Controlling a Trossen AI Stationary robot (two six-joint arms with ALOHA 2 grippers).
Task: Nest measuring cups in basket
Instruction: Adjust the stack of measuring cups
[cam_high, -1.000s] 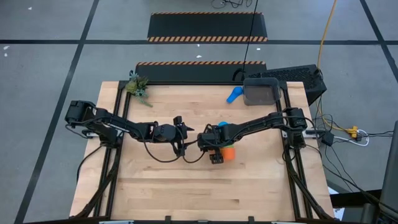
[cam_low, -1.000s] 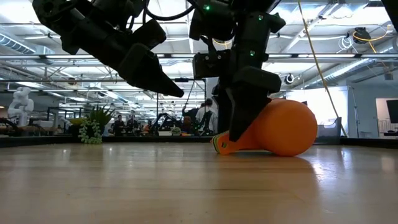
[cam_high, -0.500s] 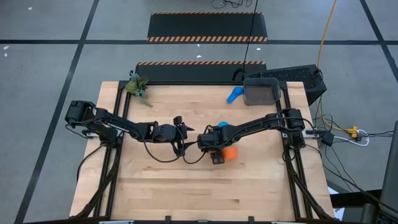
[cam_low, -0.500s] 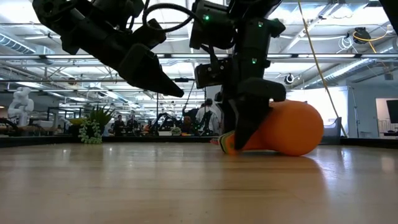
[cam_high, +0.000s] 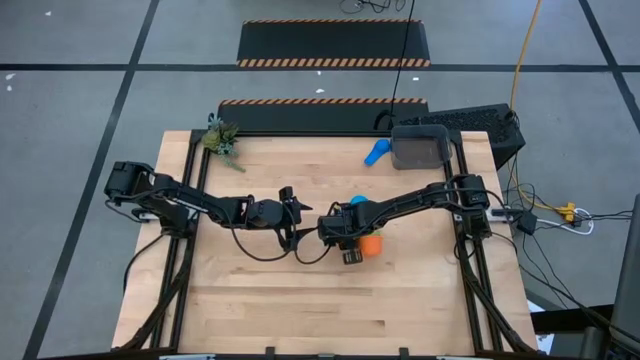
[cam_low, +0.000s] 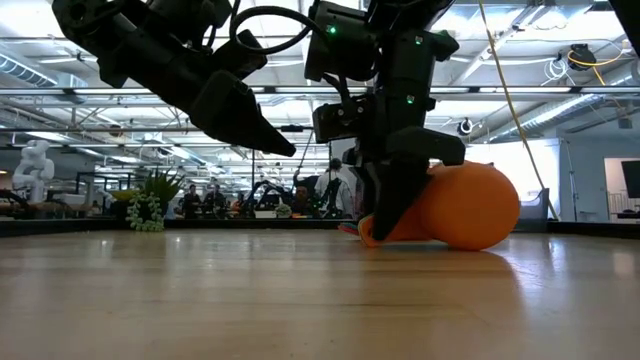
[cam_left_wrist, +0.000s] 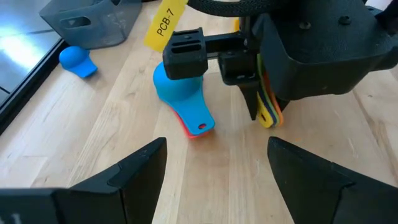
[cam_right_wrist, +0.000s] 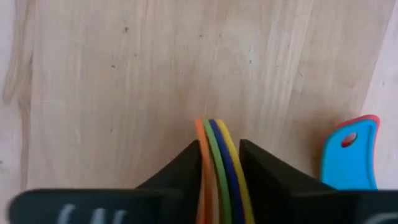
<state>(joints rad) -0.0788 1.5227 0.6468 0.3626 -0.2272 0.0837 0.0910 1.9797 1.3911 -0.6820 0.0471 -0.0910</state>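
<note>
The right end effector points down at mid-counter, its fingers clamped on a stack of cup handles. The left end effector hovers just beside it, fingers spread wide, holding nothing.

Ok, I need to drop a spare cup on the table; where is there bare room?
The table's whole near half is bare, as is the far stretch between plant and blue cup. It's crowded mid-table, where both grippers meet around the stacked cups.
</note>
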